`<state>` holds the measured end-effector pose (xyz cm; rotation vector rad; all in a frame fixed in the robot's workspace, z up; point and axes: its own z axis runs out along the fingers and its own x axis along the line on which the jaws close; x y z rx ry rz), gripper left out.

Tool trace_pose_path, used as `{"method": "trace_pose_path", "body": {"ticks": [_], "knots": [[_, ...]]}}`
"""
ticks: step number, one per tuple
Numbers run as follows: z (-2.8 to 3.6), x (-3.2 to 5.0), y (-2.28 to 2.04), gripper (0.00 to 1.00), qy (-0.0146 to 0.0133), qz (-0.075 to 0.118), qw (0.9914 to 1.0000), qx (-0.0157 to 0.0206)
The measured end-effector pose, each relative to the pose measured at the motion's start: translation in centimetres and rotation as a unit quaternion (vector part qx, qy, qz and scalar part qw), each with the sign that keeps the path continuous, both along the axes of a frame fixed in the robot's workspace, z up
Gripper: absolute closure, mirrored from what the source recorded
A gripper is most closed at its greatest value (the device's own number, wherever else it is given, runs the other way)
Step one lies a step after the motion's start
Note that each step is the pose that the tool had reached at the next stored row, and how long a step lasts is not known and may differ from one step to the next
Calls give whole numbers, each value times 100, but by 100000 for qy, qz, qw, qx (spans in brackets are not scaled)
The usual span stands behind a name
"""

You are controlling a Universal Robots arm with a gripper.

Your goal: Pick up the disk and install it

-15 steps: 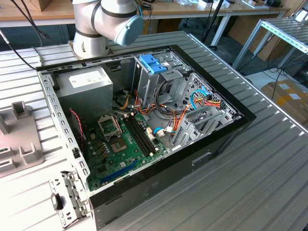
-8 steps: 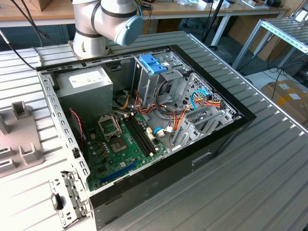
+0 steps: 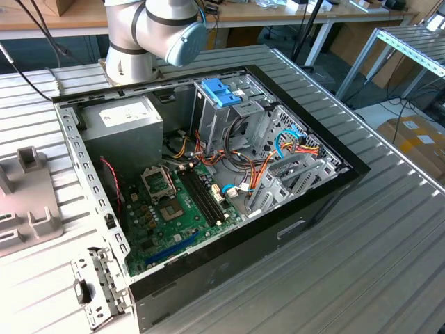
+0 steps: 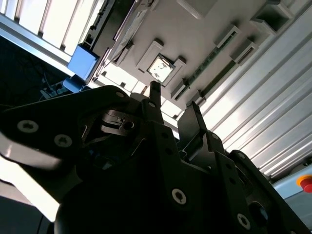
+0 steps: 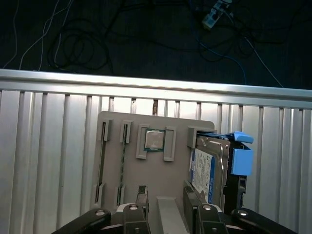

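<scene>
Cut off by the exterior view's left edge, a grey fixture plate (image 3: 28,209). Next, a loose perforated bracket (image 3: 97,289) lying against the corner of an open computer case (image 3: 229,243) on a ribbed tabletop (image 3: 375,264). Higher up, the arm (image 3: 156,28), out of frame beyond its grey joints. Inside the case, moving toward the exterior view's right: a grey power-supply box (image 3: 125,125), a green motherboard (image 3: 174,212), a metal cage (image 3: 222,111) with light-blue handles, then orange and blue cables (image 3: 285,146) masking much of the bays beneath. Farthest right, a cardboard box (image 3: 417,139) on the floor, partly out of frame.

In the first wrist view, looking down on the fixture plate (image 5: 146,170): narrow slots, a square chip (image 5: 154,140) seated in a central recess, then the disk (image 5: 209,165) standing on edge in the end slot. Labelled face toward the chip, blue tabs (image 5: 242,157) on the outer side, the end nearest the gripper (image 5: 165,192) hidden behind it. Jaws parted, nothing clamped, only bare plate between. One finger (image 5: 190,200) just beside the disk, contact impossible to judge. Finger bases cut off by the frame.

In the second wrist view, seen from low behind the gripper (image 4: 173,105): both black fingers spread, bright tabletop showing through the gap, chip (image 4: 160,68) beyond. Off to one side, a blue piece (image 4: 83,62), too little visible to call it the disk's tab with certainty. Dark gripper body blocking the nearer half of the scene.
</scene>
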<state>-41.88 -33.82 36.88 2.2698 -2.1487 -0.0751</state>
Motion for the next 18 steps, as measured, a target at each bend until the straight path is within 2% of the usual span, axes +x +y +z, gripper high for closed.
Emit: {"method": "trace_pose_path", "body": {"ticks": [18], "knots": [[-25,0,41,58,2,-2,100000,-1]]}}
